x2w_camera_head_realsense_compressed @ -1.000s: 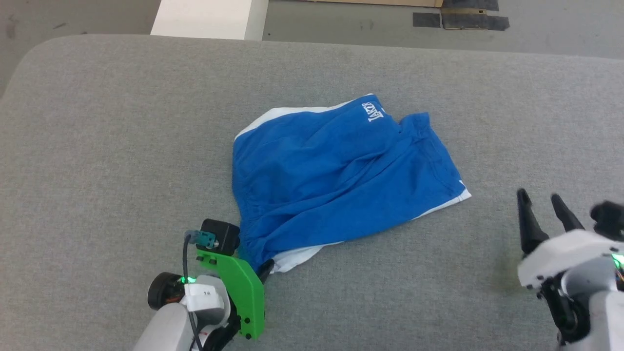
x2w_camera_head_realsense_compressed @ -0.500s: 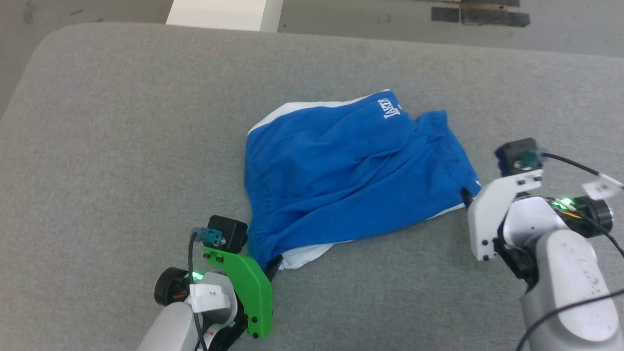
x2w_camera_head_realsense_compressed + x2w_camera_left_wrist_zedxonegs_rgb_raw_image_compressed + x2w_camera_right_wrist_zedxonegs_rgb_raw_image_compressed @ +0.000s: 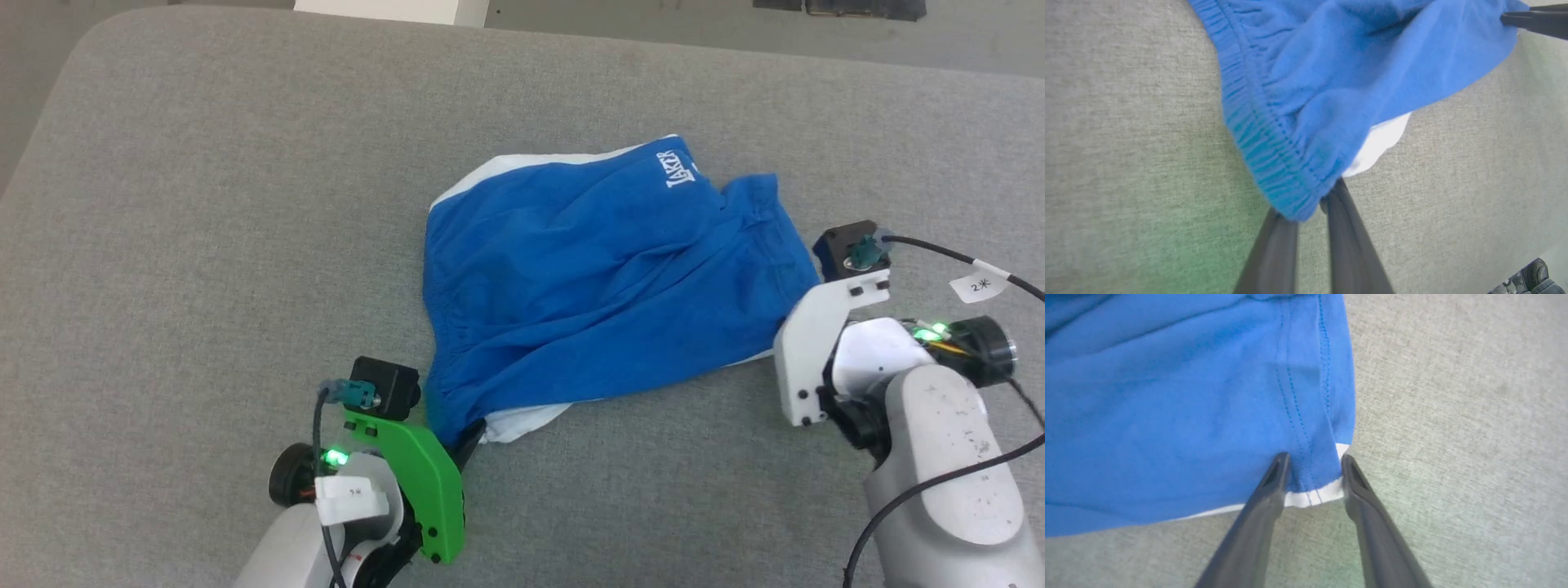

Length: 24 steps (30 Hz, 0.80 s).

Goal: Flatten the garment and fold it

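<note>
Blue cloth, the garment point(image 3: 604, 278), is lying crumpled about the middle of the grey counter point(image 3: 204, 204), with its white lettering point(image 3: 679, 170) sitting at the far edge. The left pincer point(image 3: 1312, 204) is clamping the garment's gathered waistband point(image 3: 1257, 139) at the near corner. Its two dark fingers are pressing together on the elastic, and a bit of white cloth is showing just beside them. The right pincer point(image 3: 1312, 461) is standing at the garment's opposite corner, fingers apart and straddling the white hem trim point(image 3: 1310, 497). The cloth is lying between them, but they are not pinched shut on it. Between the two corners the garment is resting on the counter in loose folds rather than spread smooth. Bare counter is stretching wide on every side of the garment: a broad run beyond the waistband side, a strip on the near side, and more past the lettering up to the rounded far edge, where floor point(image 3: 653, 20) is showing.
</note>
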### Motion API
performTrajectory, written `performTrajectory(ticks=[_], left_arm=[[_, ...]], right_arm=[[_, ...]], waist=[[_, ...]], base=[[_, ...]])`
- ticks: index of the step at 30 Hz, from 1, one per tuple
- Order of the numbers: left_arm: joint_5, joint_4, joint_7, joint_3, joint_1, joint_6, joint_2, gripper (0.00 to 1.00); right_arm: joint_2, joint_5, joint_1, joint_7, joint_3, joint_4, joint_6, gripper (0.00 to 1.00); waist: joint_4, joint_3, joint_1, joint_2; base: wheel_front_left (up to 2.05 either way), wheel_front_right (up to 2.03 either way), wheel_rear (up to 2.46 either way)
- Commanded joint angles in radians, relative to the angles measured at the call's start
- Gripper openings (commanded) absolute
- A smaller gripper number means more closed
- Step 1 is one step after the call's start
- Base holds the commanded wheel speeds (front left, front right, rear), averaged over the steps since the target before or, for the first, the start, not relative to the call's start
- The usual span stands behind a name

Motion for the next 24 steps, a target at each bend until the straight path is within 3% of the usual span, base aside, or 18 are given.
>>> performTrajectory(ticks=[1,4,7,13,16,24], left_arm=[[-0.018,0.001,-0.008,0.006,-0.002,-0.003,-0.007,0.0],[-0.065,-0.026,-0.018,0.024,0.003,-0.008,-0.014,0.0],[-0.131,-0.117,-0.003,0.057,-0.011,-0.015,0.003,0.0],[-0.179,-0.241,0.056,0.106,-0.128,-0.024,0.098,0.0],[-0.203,-0.262,0.106,0.119,-0.221,-0.027,0.149,0.0],[-0.294,-0.256,0.239,0.108,-0.46,-0.031,0.264,0.0]], right_arm=[[0.004,0.038,0.016,0.008,0.011,0.015,-0.001,0.0],[0.004,0.152,0.023,0.017,0.017,-0.031,-0.001,0.0],[0.004,0.387,0.019,0.047,-0.012,-0.169,-0.001,0.0],[0.004,0.688,-0.057,0.107,-0.105,-0.314,-0.001,0.0],[0.004,0.748,-0.128,0.101,-0.161,-0.335,-0.001,0.0],[0.004,0.722,-0.291,0.102,-0.234,-0.356,-0.001,0.0]], waist=[[-0.012,-0.019,0.0,0.0],[-0.026,-0.049,0.0,0.0],[-0.05,-0.097,0.0,0.0],[-0.082,-0.167,0.0,0.0],[-0.091,-0.195,0.0,0.0],[-0.106,-0.227,0.0,0.0]], base=[[0.0,0.0,0.0],[0.0,0.0,0.0],[0.0,0.0,0.0],[0.0,0.0,0.0],[0.0,0.0,0.0],[0.0,0.0,0.0]])
